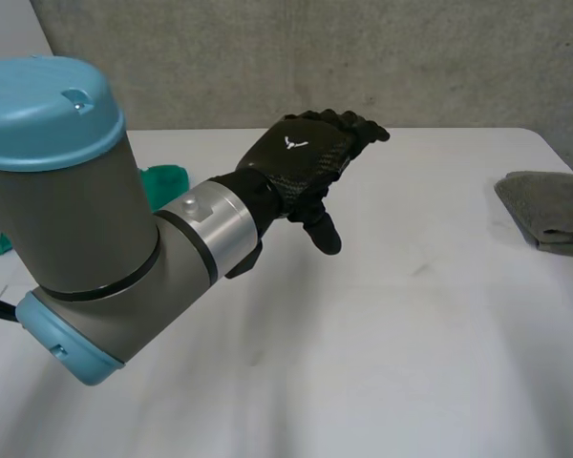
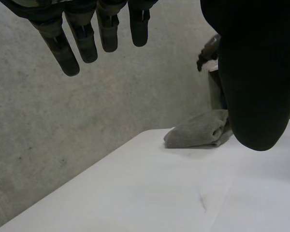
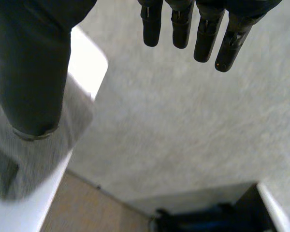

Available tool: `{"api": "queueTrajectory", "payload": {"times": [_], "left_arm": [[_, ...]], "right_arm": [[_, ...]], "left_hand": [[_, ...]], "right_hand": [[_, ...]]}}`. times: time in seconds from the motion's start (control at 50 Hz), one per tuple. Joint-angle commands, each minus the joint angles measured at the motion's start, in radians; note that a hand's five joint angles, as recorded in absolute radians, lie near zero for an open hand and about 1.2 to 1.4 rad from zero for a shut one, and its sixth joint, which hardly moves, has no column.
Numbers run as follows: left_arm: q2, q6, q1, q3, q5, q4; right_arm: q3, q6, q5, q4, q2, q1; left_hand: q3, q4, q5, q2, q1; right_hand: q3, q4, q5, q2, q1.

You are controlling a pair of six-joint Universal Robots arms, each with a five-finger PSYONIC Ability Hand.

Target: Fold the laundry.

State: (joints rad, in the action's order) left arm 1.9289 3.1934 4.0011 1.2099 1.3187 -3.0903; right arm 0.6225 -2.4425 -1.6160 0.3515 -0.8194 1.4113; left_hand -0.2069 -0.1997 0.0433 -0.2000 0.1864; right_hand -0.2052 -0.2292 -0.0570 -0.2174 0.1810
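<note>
- My left hand (image 1: pixel 301 157) hangs above the white table (image 1: pixel 411 334), fingers relaxed, holding nothing.
- My right hand (image 3: pixel 34 72) is likewise wide and empty.
- The grey towel (image 1: pixel 549 210) lies bunched at the table's right edge, well apart from my left hand.
- Judgement: this is the reaching step, and next a hand must pinch a towel edge.
</note>
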Motion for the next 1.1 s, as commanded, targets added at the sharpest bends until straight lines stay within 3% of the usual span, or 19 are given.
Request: {"api": "queueTrajectory", "payload": {"times": [0.02,0.16,0.32,0.38,0.44,0.52,0.6,0.76,0.82,0.96,1.1], "left_arm": [[-0.017,0.008,0.009,0.051,0.014,-0.001],[-0.042,0.034,0.055,0.105,0.017,-0.002],[-0.074,0.08,0.264,0.178,-0.033,-0.031],[-0.071,0.112,0.337,0.192,-0.062,-0.045],[-0.062,0.163,0.461,0.2,-0.072,-0.074],[0.028,0.25,0.613,0.185,-0.07,-0.187],[0.109,0.359,0.699,0.166,-0.078,-0.304],[0.399,0.49,0.786,0.028,-0.125,-0.462],[0.491,0.494,0.799,-0.038,-0.165,-0.464],[0.617,0.499,0.803,-0.168,-0.164,-0.465],[0.716,0.502,0.802,-0.296,-0.165,-0.464]], "right_arm": [[0.273,-0.075,0.047,-0.239,-0.18,0.174],[0.612,-0.185,0.235,-0.437,-0.423,0.326],[0.902,-0.199,0.372,-0.499,-0.553,0.51],[0.979,-0.194,0.396,-0.491,-0.561,0.567],[1.029,-0.19,0.395,-0.491,-0.561,0.594],[1.112,-0.181,0.392,-0.496,-0.561,0.6],[1.164,-0.158,0.392,-0.499,-0.557,0.594],[1.229,-0.105,0.386,-0.5,-0.553,0.584],[1.246,-0.101,0.386,-0.5,-0.553,0.583],[1.278,-0.099,0.384,-0.5,-0.563,0.58],[1.306,-0.099,0.384,-0.5,-0.587,0.542]], "left_hand": [[0.032,0.024,-0.042,0.025,-0.011],[0.032,0.024,-0.042,0.025,-0.011],[0.032,0.025,-0.043,0.025,-0.012],[0.032,0.025,-0.043,0.025,-0.012],[0.032,0.025,-0.043,0.025,-0.012],[0.032,0.025,-0.043,0.025,-0.012],[0.032,0.025,-0.043,0.025,-0.012],[0.032,0.025,-0.043,0.025,-0.012],[0.032,0.025,-0.043,0.025,-0.012],[0.032,0.024,-0.043,0.025,-0.011],[-0.156,-0.163,0.145,-0.163,0.176]], "right_hand": [[0.031,0.055,0.057,0.043,-0.007],[0.031,0.055,0.057,0.043,-0.007],[0.031,0.055,0.057,0.043,-0.007],[0.031,0.055,0.057,0.043,-0.007],[0.031,0.055,0.057,0.043,-0.007],[0.031,0.055,0.057,0.043,-0.007],[0.031,0.055,0.057,0.043,-0.007],[0.031,0.055,0.057,0.043,-0.007],[0.031,0.055,0.057,0.043,-0.007],[0.031,0.055,0.057,0.043,-0.007],[0.031,0.055,0.057,0.043,-0.007]]}}
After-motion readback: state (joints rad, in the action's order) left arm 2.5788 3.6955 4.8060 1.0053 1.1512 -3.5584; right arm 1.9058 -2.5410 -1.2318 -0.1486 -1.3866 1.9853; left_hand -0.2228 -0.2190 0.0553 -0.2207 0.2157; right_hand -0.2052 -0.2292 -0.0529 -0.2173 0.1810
